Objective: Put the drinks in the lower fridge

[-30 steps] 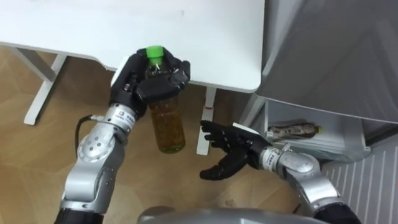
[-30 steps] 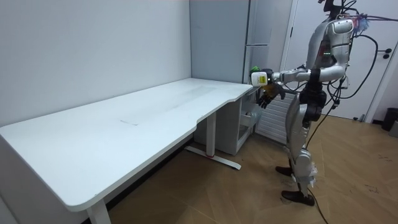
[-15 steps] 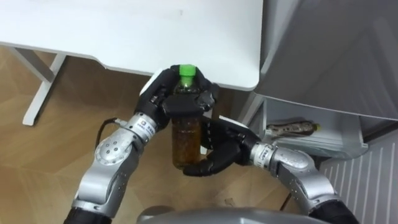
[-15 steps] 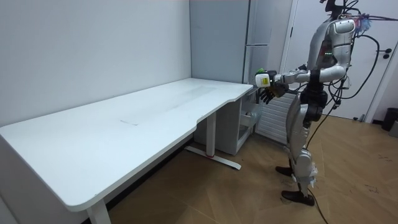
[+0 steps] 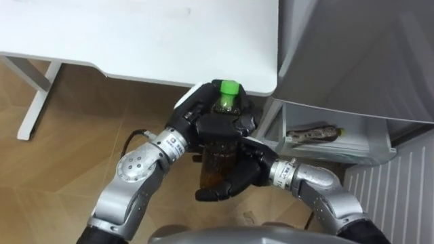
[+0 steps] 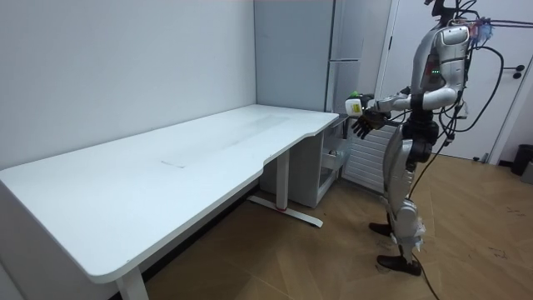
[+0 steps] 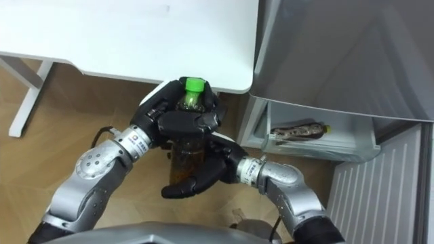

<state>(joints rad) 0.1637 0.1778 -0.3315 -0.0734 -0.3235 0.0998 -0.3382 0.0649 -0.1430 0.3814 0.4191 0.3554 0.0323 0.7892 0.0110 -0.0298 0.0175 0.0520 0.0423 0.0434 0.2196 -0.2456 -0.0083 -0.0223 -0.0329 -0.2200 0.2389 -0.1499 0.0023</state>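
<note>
A drink bottle (image 5: 218, 165) with a green cap (image 5: 229, 87) and amber liquid hangs upright in the air below the table's corner. My left hand (image 5: 211, 123) is shut on its neck and upper body. My right hand (image 5: 239, 177) lies against the bottle's lower part from the right, its fingers (image 5: 211, 194) straight and cupped beneath it. The lower fridge compartment (image 5: 332, 146) stands open just to the right, with a capped drink bottle lying in it. In the room view I stand before the grey fridge (image 6: 350, 42), both hands (image 6: 360, 117) held out toward it.
The white table (image 5: 135, 34) ends at a rounded corner right above the bottle, with its leg (image 5: 35, 102) at left. The grey fridge door (image 5: 352, 61) rises at right. A white radiator (image 5: 407, 183) is at lower right. Wooden floor lies below.
My left hand has carried the bottle to the right, toward the fridge. My right hand has come in from the right and now rests under and against the bottle's lower part.
</note>
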